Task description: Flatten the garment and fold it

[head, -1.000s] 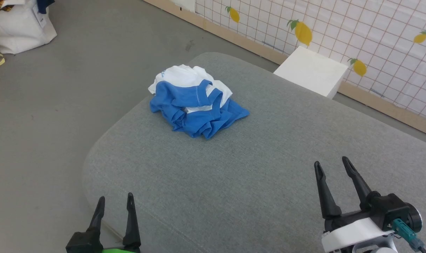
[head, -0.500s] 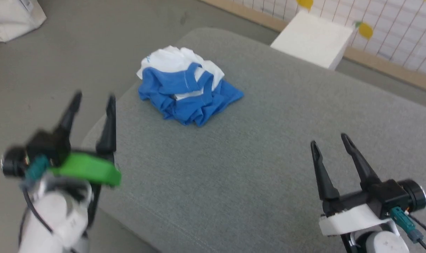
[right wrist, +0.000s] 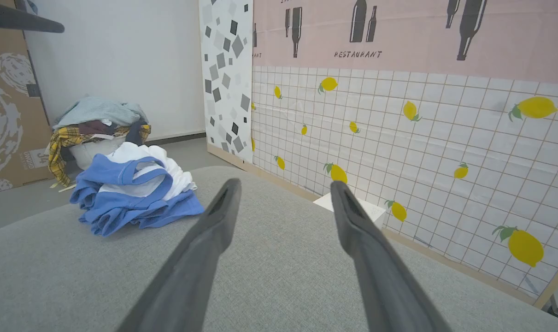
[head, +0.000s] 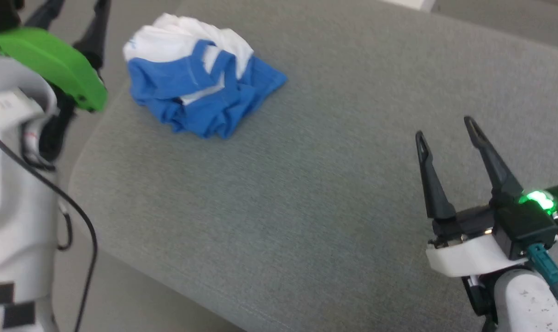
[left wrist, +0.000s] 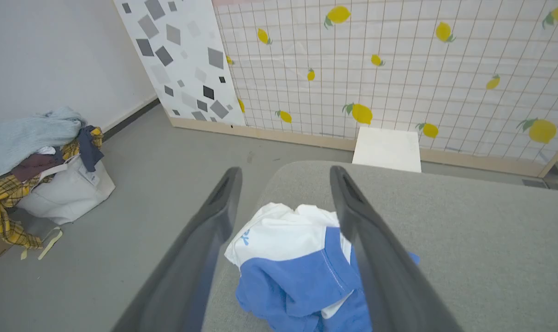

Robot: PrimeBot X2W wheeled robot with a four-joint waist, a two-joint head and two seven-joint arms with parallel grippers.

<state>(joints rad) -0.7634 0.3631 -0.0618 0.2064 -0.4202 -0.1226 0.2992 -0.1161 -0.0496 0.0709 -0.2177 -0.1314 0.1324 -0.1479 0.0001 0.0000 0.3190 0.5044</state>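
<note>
head view had the garment [head: 200, 87] crumpled in a heap near the far left corner of the grey cushion [head: 306, 184]. left gripper [left wrist: 284, 171] hung near it, jaws spread wide, holding nothing. right gripper [head: 444, 128] sat well apart over the cushion, also spread wide and empty.

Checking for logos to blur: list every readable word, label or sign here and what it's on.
"RESTAURANT": on the pink wall panel, under the bottle silhouettes.
Cut-off letters at that panel's right edge: unreadable.
Print on the cardboard box: too blurred to read.
Light-blue lettering on the garment: too small to read.
</note>
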